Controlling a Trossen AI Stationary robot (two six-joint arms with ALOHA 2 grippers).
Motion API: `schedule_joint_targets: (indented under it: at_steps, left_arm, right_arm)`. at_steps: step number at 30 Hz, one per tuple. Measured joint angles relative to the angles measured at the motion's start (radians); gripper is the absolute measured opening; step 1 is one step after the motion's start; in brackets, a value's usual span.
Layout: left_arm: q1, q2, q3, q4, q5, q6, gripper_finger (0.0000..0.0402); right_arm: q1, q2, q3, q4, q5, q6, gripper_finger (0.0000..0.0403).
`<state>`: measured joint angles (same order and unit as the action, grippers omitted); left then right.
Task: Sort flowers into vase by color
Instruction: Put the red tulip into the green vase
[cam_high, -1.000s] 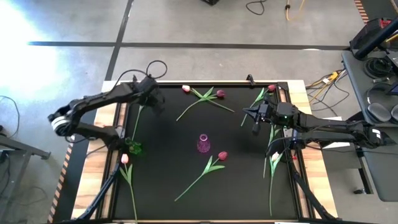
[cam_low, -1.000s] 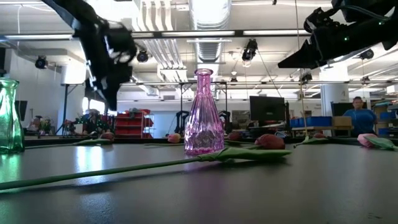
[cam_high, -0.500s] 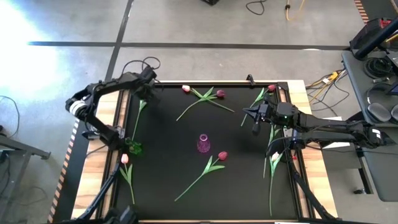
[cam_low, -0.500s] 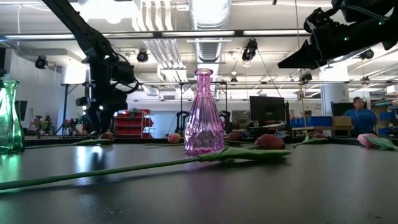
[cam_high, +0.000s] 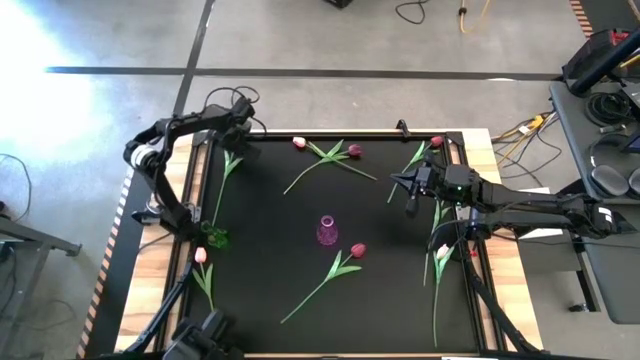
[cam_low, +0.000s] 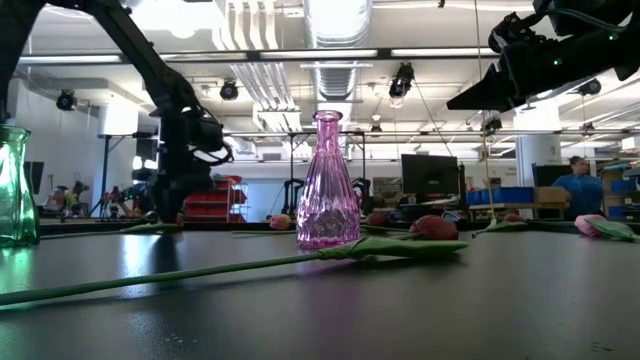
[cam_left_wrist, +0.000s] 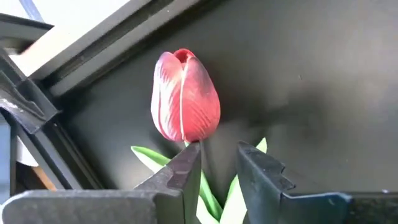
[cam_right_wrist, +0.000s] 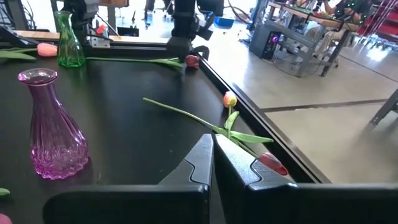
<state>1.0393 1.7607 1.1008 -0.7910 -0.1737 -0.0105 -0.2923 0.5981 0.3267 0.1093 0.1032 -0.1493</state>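
We find the left gripper (cam_left_wrist: 217, 163) at the table's far left corner, jaws apart astride the stem just below a red tulip (cam_left_wrist: 185, 96) lying on the mat. The risk we judge: closing this near the head may pinch leaves or let the thin stem slip. The right gripper (cam_right_wrist: 212, 158) hangs pressed together at the right. The pink vase (cam_high: 327, 231) stands mid-table, well apart.

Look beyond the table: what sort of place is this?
Probably a robotics lab or workshop: exposed ceiling ducts, monitors and red parts bins on benches, cables across a taped concrete floor.
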Motion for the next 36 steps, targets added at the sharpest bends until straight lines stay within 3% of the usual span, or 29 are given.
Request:
schedule_joint_targets:
  at_steps: [8,23,27,32,36]
  left_arm:
    - [0.008,0.079,0.099,-0.142,-0.098,-0.003,0.0088]
    - [0.035,0.182,0.15,-0.154,-0.079,0.005,0.0087]
    - [0.035,0.171,0.15,-0.15,-0.071,0.029,0.0065]
    - [0.035,0.13,0.183,-0.139,-0.041,0.061,0.0009]
    - [0.03,0.1,0.219,-0.133,0.015,0.067,0.0006]
  right_arm:
    - [0.0,0.0,0.0,0.0,0.0,0.01,0.0009]
    - [0.0,0.0,0.0,0.0,0.0,0.011,0.0009]
    - [0.0,0.0,0.0,-0.001,0.0,0.011,0.0009]
    - [0.0,0.0,0.0,0.0,0.0,0.011,0.0009]
    - [0.0,0.0,0.0,0.0,0.0,0.011,0.0009]
